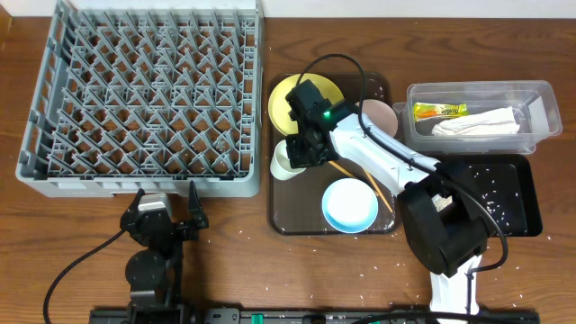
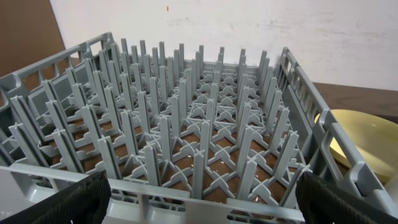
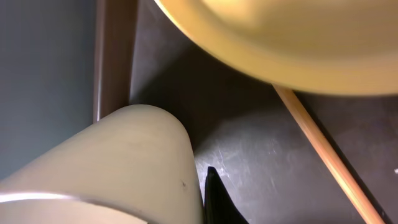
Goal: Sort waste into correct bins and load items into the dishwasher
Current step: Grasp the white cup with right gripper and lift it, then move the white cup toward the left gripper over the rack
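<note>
checking that right hand, fingers together at small white cup just right of dishwasher, really grips (can't tell) b4 lifting straight up.

The overhead view is bright, even and sharp, with soft shadows beside the grey rack. The left wrist view is crisp but bows at its edges. The right wrist view is dim, its yellow plate and white cup blurred up close.
</note>
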Motion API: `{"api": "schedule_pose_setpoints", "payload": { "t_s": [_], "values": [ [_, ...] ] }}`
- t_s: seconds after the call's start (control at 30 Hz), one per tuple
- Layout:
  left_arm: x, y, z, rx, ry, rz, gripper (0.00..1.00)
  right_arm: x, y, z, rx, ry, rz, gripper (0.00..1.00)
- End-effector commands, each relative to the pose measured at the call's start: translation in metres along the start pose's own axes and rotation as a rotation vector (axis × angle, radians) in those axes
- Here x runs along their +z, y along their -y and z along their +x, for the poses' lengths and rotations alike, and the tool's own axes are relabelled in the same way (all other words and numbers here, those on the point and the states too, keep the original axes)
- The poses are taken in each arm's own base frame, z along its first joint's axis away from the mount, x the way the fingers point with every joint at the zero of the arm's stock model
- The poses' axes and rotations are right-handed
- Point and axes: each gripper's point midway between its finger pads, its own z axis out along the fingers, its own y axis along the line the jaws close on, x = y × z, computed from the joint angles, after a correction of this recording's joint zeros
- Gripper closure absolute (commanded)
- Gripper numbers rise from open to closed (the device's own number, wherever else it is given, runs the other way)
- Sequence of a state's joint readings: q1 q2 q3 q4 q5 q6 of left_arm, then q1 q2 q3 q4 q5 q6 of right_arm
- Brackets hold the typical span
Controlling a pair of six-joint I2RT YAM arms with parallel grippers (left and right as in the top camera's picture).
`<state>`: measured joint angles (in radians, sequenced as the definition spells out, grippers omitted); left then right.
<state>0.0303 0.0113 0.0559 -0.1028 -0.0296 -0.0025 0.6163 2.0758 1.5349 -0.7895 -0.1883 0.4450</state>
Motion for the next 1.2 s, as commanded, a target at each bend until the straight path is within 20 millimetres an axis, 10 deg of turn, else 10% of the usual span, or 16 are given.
{"api": "schedule_pose_setpoints", "payload": {
  "t_s": [0.0,0.37,0.6,0.83,1.17],
  "values": [
    [0.003,-0.004,0.016,0.009,-0.036,-0.018,0.05,-0.003,0.005,0.006,0.019,-0.031,0.001,0.99],
    [0.003,0.002,0.018,-0.007,-0.044,0.017,0.04,-0.141,0.014,-0.03,-0.011,0.187,-0.283,0.99],
    [0.003,0.021,-0.001,-0.352,-0.006,0.124,0.05,-0.217,0.043,-0.05,-0.037,0.419,-0.278,0.99],
    [0.006,0.049,-0.051,-0.429,-0.098,0.249,0.05,-0.238,0.043,-0.06,-0.054,0.496,-0.32,0.99],
    [0.076,0.119,-0.102,-0.559,-0.431,0.538,0.05,-0.237,0.066,-0.074,0.031,0.553,-0.204,0.99]
  ]
}}
